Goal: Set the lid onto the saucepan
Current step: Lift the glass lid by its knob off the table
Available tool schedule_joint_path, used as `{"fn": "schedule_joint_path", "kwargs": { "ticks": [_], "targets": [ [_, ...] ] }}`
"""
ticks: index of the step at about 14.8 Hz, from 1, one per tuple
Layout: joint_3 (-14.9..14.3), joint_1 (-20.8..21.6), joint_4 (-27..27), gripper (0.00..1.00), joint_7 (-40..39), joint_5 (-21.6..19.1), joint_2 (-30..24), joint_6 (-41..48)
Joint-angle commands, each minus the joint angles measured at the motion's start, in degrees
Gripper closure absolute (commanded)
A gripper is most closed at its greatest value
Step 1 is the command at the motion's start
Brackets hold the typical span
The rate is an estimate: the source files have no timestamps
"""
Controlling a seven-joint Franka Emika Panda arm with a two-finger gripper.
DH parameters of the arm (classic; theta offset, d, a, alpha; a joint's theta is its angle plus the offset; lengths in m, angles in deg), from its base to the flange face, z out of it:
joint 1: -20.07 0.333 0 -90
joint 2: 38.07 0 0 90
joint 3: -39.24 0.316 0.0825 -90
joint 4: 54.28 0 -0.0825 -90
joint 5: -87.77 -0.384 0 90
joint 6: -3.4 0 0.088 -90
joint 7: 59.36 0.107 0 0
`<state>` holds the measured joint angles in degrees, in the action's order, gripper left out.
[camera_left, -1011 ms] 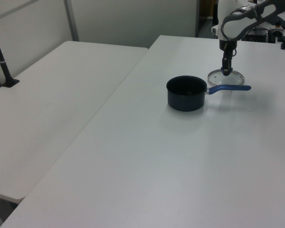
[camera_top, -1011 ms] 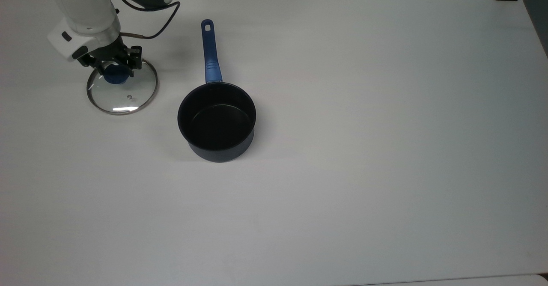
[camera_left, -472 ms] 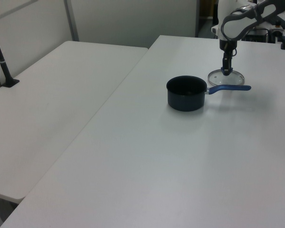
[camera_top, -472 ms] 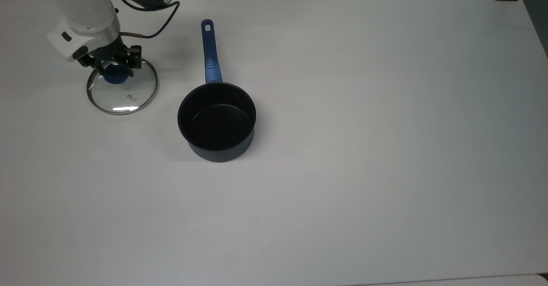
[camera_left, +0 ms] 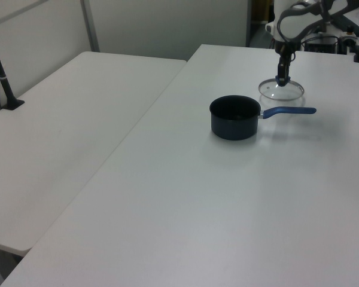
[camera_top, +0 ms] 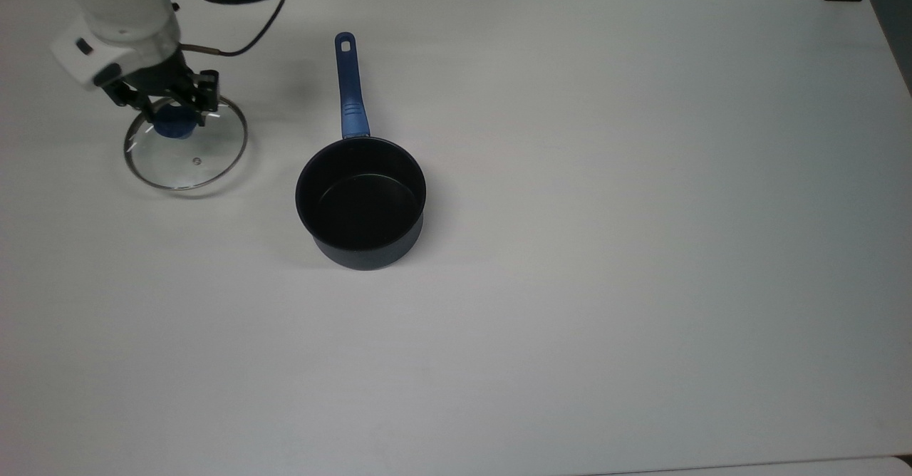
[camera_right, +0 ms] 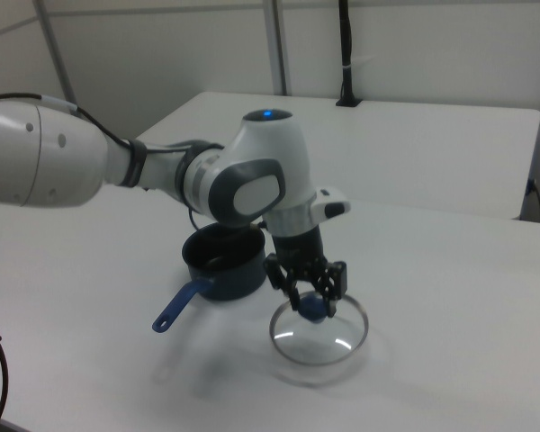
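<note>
top view, gripper: the gripper (camera_top: 173, 109) is seen at the top view's upper left, its fingers closed around the blue knob (camera_top: 171, 126) of the lid (camera_top: 187, 152).
top view, lid: the glass disc is seen left of the saucepan (camera_top: 361, 202), apart from it, over the white table (camera_top: 605, 212).
top view, saucepan: it stands upright and empty, its blue handle (camera_top: 349, 88) pointing toward the top view's upper edge.
left view, lid: the lid (camera_left: 280, 90) is shown raised off the table, hanging from the gripper (camera_left: 280, 77), beyond the saucepan (camera_left: 234, 117).
right view, gripper: the gripper (camera_right: 308, 290) is clamped on the knob; the lid (camera_right: 320, 330) is held roughly level, just right of the saucepan (camera_right: 224, 261).
</note>
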<state>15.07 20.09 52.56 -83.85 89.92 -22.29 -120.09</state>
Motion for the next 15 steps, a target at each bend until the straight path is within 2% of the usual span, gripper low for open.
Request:
{"fn": "schedule_joint_path", "kwargs": {
  "ticks": [1, 6, 8, 11, 15],
  "targets": [
    [-1.14, 0.24, -4.53, 0.59, -0.91, -2.93, -1.01, 4.3],
    [-1.05, 0.5, -11.3, 0.61, -0.2, -5.56, -0.39, 11.86],
    [-0.36, 0.85, -13.41, 0.61, 2.86, -7.32, -0.31, 13.53],
    [1.4, 2.52, -15.52, 0.61, 6.38, -7.15, -0.13, 16.78],
    [1.58, 6.38, -16.4, 0.62, 9.55, -6.45, 0.4, 20.13]
  ]
}}
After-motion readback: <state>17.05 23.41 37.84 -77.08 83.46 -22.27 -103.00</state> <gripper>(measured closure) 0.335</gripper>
